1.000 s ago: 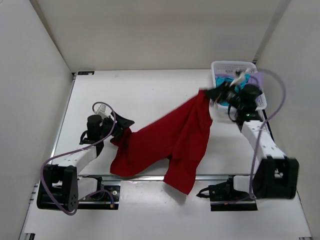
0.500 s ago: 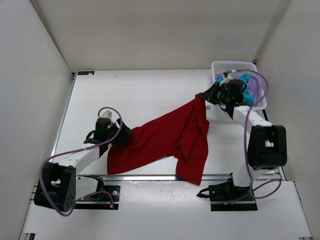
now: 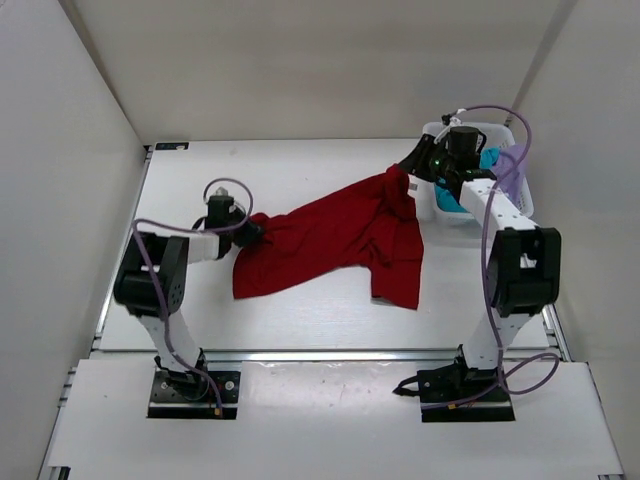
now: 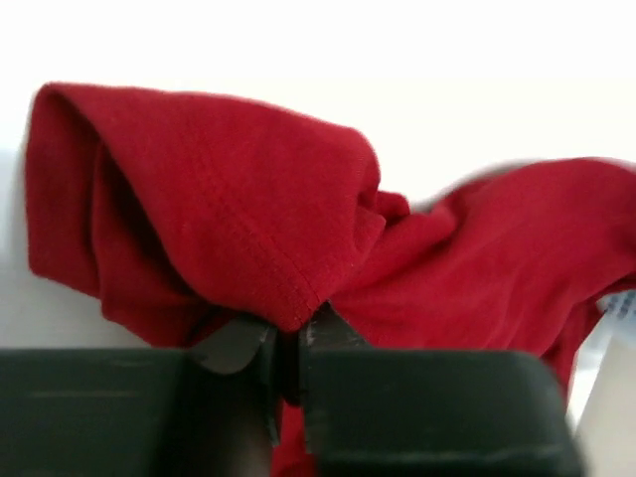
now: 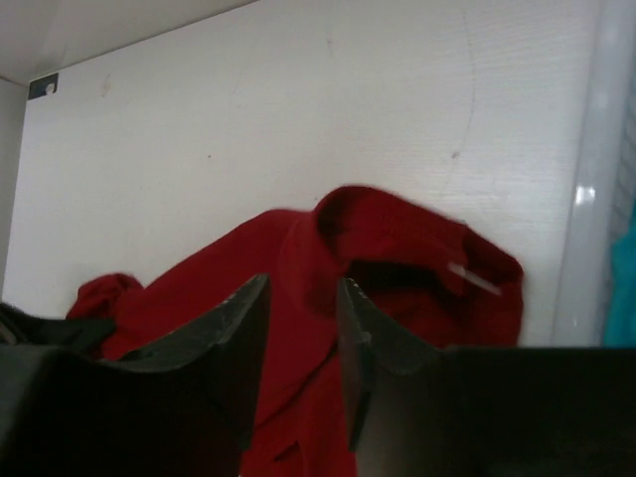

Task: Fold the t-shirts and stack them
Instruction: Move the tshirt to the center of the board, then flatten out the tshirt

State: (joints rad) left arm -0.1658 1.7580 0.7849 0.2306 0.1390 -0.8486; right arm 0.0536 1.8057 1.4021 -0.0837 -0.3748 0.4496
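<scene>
White table (image 3: 300, 170) boxed in by plain white walls, arms bolted on the near rail. Left arm (image 3: 150, 285) goes up the left side, right arm (image 3: 520, 270) up the right side.

Red t-shirt (image 3: 340, 235) lies mid-table, rumpled, stretched on a diagonal from left-middle to far right. Its widest flap reaches nearest on the right side, flat on the table.

Left gripper (image 3: 250, 232) sits at the shirt's left end. In the left wrist view its fingers (image 4: 238, 343) are pinched together on a stitched hem fold of the red cloth, which bunches up just past the tips.

Right gripper (image 3: 408, 170) is at the shirt's far right corner, just left of the basket. In the right wrist view its jaws are parted, with a gap between the fingers (image 5: 248, 318). The bunched red collar with a white tag lies past the tips. Can't tell if they touch the cloth.

White mesh basket (image 3: 440, 128) is at the far right corner, with the teal-blue t-shirt (image 3: 492, 158) inside.
</scene>
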